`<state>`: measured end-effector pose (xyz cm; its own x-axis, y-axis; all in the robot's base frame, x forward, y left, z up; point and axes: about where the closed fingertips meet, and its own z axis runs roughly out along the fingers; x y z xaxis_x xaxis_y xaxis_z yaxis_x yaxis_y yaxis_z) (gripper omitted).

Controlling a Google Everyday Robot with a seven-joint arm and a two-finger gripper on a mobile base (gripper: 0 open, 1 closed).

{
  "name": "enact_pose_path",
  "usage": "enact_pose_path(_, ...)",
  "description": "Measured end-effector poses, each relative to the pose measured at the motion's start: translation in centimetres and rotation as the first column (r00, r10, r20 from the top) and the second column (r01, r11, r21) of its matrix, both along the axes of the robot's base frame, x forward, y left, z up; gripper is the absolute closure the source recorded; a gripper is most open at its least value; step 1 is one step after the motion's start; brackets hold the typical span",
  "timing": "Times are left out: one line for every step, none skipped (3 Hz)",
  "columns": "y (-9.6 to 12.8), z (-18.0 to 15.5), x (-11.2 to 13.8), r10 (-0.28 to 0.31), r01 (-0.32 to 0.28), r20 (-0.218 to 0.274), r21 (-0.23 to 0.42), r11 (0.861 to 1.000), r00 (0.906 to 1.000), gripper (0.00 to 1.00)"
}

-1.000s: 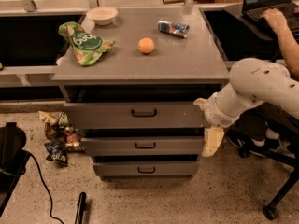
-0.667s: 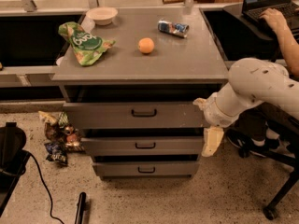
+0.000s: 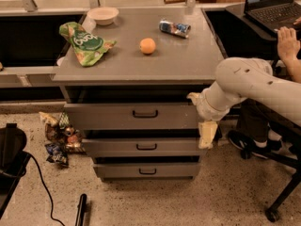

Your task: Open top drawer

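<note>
Approach is the step in hand: the top drawer (image 3: 103, 117) sits just under the cabinet top (image 3: 183, 65), and its black handle (image 3: 145, 113) is untouched. The gripper (image 3: 207, 134) hangs pointing down at the right end of the drawer fronts, well apart from that handle, and it is fully open. Your next move, as I judge it, calls for swinging it left to the handle's height, taking hold of the bar and pulling straight out. Against a second ago, the arm (image 3: 249, 79) has edged slightly toward the cabinet; the drawer, orange (image 3: 147, 46) and chip bag (image 3: 87, 44) lie unchanged.
</note>
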<state>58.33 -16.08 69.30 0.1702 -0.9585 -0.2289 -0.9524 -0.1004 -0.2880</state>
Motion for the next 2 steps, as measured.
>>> enact_pose_path(0.4, -0.8, 1.7, 0.036, -0.036, 0.005, -0.02, 0.999, 0.9993, 0.0)
enact_pose_path(0.6, -2.1, 3.3, 0.053, -0.053, -0.017, -0.013, 0.999, 0.9985, 0.0)
